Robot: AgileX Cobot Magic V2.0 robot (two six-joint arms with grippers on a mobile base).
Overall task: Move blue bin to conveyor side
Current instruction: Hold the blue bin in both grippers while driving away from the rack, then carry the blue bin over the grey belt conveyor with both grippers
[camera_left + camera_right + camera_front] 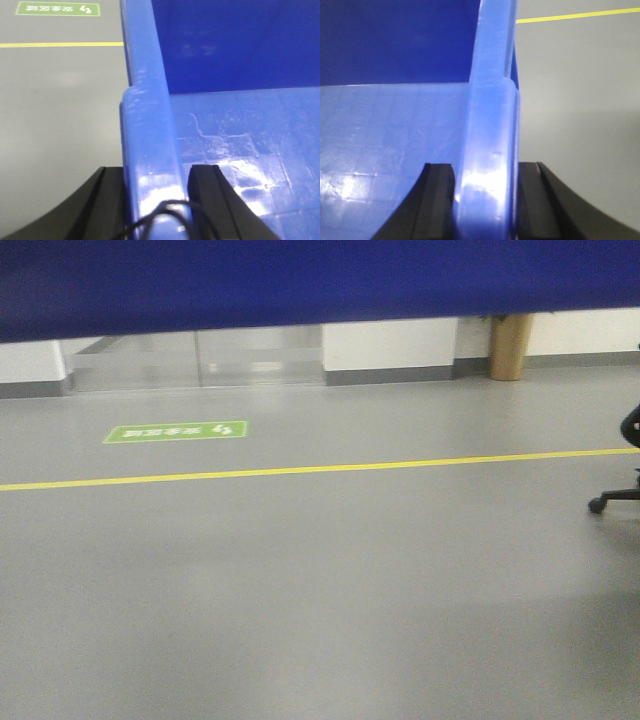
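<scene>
Plastic in deep blue is filling the top of the front-facing view, where the blue bin (300, 285) is stretching across the upper edge, with the grey floor (300, 590), a yellow line (300, 469), a green floor sign (176, 431) and an office chair (620, 490) showing below it. In the left wrist view, the left end effector (157, 200) is clamping the bin's thick side wall, its black fingers (107, 200) pressing one outside and one inside above the scuffed bottom. In the right wrist view, the right end effector (487, 200) is gripping the opposite wall likewise, closed against both faces.
</scene>
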